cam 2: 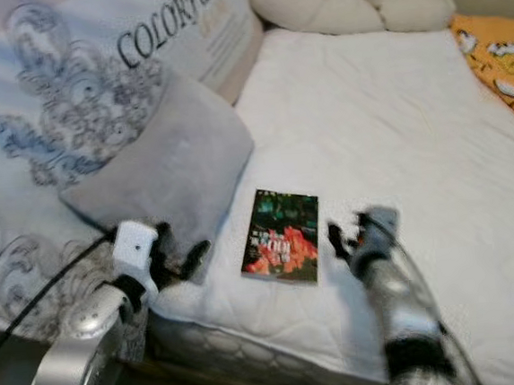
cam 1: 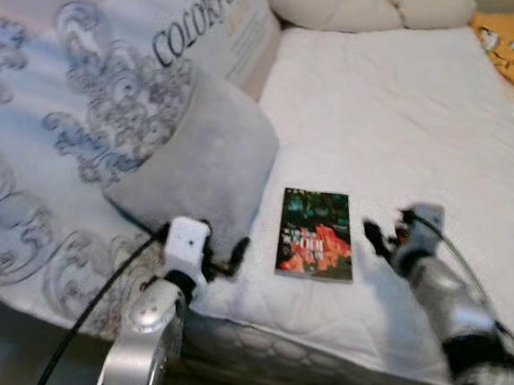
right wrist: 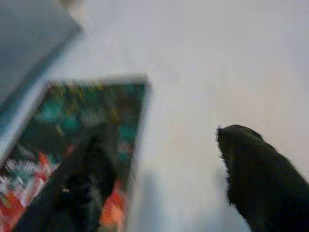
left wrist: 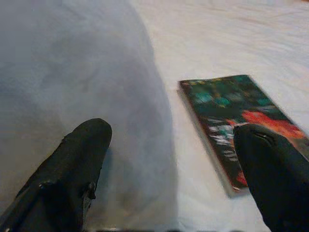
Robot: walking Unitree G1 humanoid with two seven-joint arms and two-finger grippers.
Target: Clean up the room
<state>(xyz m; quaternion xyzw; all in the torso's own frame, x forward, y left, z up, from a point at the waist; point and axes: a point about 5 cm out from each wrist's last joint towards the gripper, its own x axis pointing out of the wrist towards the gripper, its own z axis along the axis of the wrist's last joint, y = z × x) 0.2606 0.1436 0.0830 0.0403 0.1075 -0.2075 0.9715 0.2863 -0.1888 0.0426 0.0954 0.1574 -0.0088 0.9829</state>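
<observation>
1. Presently: right hand spread wide, low over the bed, just beside the right long edge of the book; holding nothing.
2. Left hand likewise spread and empty, near the foot of the grey pillow, book off to its right.
3. Book: flat on the white bed near the front edge, cover up, between the two hands.
4. Probably light, stiff, thin, glossy cover likely slippery; soft bedding should yield under a finger, so best pinched across a long edge or the near corner.
5. Long axis running away from the robot, tilted slightly; top edge toward the far side.
</observation>
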